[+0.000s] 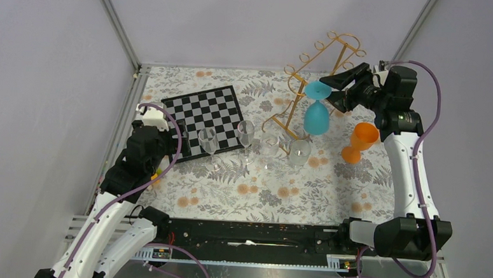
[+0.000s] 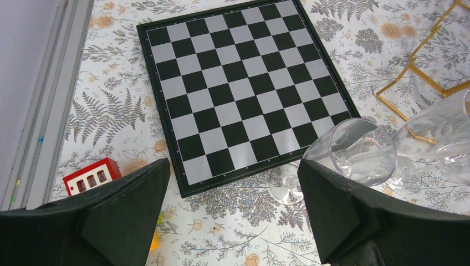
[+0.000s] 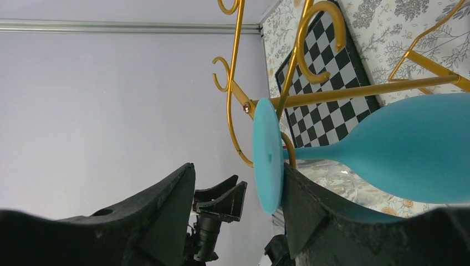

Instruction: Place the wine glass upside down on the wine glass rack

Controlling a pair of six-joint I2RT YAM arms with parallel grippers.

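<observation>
A blue wine glass hangs upside down on the gold wire rack at the back of the table. Its foot sits up at the rails and its bowl points down. My right gripper is open at the foot. In the right wrist view the blue foot disc stands between my open fingers, against the right finger, with the stem crossing a gold rail. My left gripper is open and empty, well above the floral cloth near the chessboard's near edge.
A chessboard lies at the back left. Several clear wine glasses stand in a row in front of the rack, one close to my left gripper's right finger. An orange glass stands right of the rack. A small red block lies by the left gripper.
</observation>
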